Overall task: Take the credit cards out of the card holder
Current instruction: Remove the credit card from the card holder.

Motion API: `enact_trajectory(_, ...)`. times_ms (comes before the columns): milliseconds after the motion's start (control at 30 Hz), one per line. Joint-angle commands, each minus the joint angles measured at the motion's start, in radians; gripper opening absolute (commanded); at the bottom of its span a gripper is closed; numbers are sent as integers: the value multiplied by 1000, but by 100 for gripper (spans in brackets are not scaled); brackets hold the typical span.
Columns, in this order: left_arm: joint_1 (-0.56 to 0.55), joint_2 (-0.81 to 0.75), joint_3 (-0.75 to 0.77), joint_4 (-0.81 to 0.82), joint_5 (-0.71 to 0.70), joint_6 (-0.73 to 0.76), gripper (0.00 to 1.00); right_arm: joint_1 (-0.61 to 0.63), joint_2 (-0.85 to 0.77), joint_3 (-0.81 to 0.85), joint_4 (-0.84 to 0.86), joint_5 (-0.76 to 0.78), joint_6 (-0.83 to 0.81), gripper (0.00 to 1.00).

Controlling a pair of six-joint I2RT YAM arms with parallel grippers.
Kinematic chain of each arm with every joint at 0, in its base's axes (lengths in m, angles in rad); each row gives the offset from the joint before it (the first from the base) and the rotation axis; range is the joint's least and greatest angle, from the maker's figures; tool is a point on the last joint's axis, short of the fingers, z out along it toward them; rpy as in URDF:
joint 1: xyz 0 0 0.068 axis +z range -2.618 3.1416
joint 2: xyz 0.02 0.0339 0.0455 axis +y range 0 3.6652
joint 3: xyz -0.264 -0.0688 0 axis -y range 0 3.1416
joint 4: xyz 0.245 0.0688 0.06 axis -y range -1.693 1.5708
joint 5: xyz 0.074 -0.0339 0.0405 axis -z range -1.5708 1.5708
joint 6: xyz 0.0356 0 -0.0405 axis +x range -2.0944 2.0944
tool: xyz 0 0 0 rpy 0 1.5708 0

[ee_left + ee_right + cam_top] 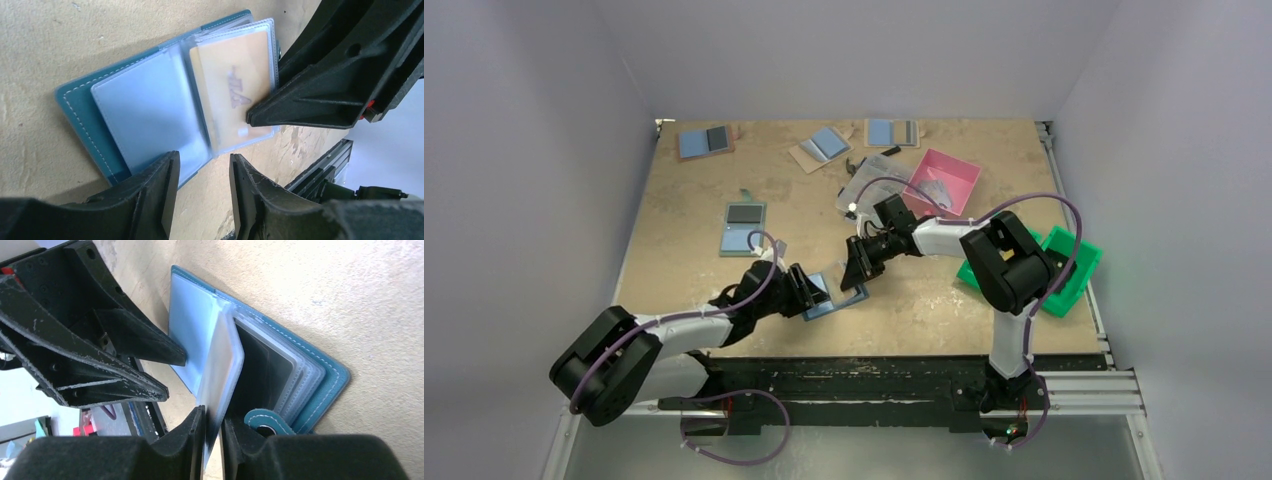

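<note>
Five card holders lay on the tabletop (684,200): the card holder (834,297) at the near side, a second holder (744,228), a third holder (705,141), a fourth holder (821,147) and a fifth holder (892,132). Four bins stood there: one pink bin (959,168), two green bins (1079,262), one clear bin (869,175). Two tools were in view, the left tool (809,292) and the right tool (860,270). One tan card (232,95) could be counted inside.

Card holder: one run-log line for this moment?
card holder: lying open | left gripper: open, at its edge | right gripper: part open, around plastic sleeve | credit card: not yet out
</note>
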Motion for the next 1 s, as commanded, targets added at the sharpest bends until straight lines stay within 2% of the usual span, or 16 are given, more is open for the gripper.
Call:
enact_trajectory(0,13,-16,-42,34,1,-41,45,-8,13,7,-13,72,-47,28)
enact_trajectory(200,18,-28,-64,130,18,-86,45,-10,15,10,-14,44,-55,32)
enact_trajectory(367,19,-42,-75,190,23,-116,44,-11,5,28,-28,-135,-124,37)
enact_trajectory(567,20,-24,-88,253,31,-142,45,-11,-1,22,-14,-201,-126,41)
enact_trajectory(800,21,37,-97,328,41,-180,58,-10,-4,12,22,-279,-97,42)
enact_trajectory(967,25,69,-97,364,48,-193,62,-10,-1,8,35,-281,-78,38)
